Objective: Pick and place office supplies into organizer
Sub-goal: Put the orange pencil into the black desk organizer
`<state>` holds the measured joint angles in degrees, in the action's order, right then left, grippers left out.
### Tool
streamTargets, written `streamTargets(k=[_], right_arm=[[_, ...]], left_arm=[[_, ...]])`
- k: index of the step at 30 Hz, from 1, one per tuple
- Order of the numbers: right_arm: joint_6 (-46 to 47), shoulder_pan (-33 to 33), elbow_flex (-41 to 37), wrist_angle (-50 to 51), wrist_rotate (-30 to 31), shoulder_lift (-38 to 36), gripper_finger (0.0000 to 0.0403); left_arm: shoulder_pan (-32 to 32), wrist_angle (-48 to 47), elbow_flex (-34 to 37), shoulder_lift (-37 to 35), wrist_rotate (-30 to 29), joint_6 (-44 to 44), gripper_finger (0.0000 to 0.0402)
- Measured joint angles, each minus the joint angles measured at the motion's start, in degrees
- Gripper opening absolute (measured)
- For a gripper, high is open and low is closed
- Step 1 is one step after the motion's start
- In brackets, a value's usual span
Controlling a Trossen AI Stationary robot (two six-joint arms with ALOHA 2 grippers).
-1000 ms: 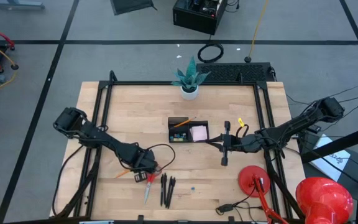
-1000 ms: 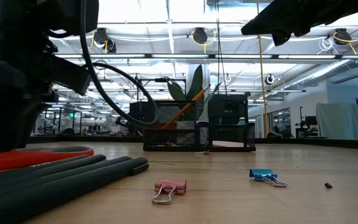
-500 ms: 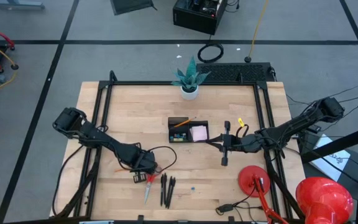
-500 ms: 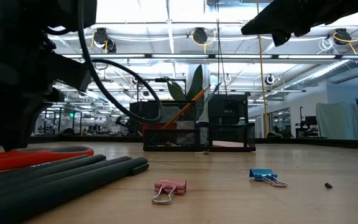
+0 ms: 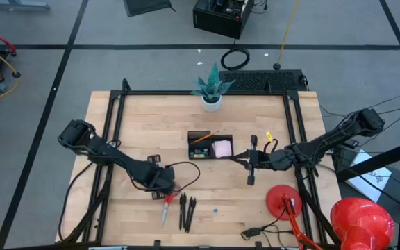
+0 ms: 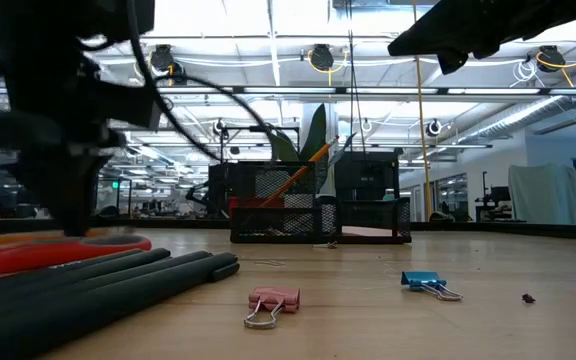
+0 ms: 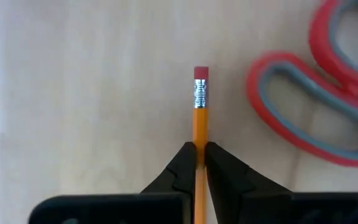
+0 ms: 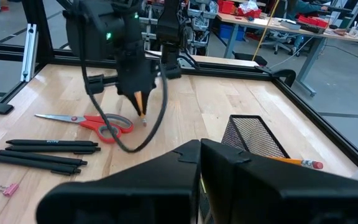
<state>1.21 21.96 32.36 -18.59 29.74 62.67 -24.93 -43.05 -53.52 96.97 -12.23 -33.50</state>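
the left gripper is clenched on a slim orange pencil with a silver ferrule and pink eraser, its two dark fingers pinching the shaft partway along so the eraser end sticks out beyond the tips. in the right wrist view the pencil hangs tip-down from that gripper, the point just above the pale wooden table or touching it; which, i cannot tell. the red-handled scissors lie flat just beside the pencil, handles nearest it, blades pointing away. four black pens lie side by side on the far side of the scissors from the pencil, near the table's front edge. a small pink binder clip and a small blue binder clip rest on the wood beyond the pens.

the small black wire-mesh organizer stands near the table's middle, well apart from the scissors, with another orange pencil leaning in one compartment and a pink sticky-note pad in the next. a white pot with a green plant stands behind the organizer.

the right gripper hangs just beside the organizer on the side away from the scissors, fingers pressed together and holding nothing.
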Motion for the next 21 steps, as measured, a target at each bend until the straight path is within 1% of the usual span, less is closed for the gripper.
streamTargets(k=[3,7,13,17,21], right_arm=[[-0.02,0.00,0.00,0.00,0.02,0.00,0.0004],[-0.07,0.00,0.00,0.00,0.00,0.00,0.0004],[-0.15,0.00,0.00,-0.02,0.00,0.00,0.0004],[-0.17,0.00,0.00,-0.02,0.00,0.00,0.0004],[-0.15,0.00,0.00,-0.02,0.02,0.00,0.0004]], left_arm=[[0.08,-0.08,0.00,-1.89,-2.49,-0.22,0.0030],[0.74,-0.12,-0.01,-4.28,-4.38,-0.95,0.0030],[1.18,0.54,-0.07,-8.60,-7.45,0.70,0.0030],[2.15,3.99,-0.13,-11.89,-9.88,3.18,0.0030],[3.28,7.73,-0.17,-14.89,-10.91,6.80,0.0030]])
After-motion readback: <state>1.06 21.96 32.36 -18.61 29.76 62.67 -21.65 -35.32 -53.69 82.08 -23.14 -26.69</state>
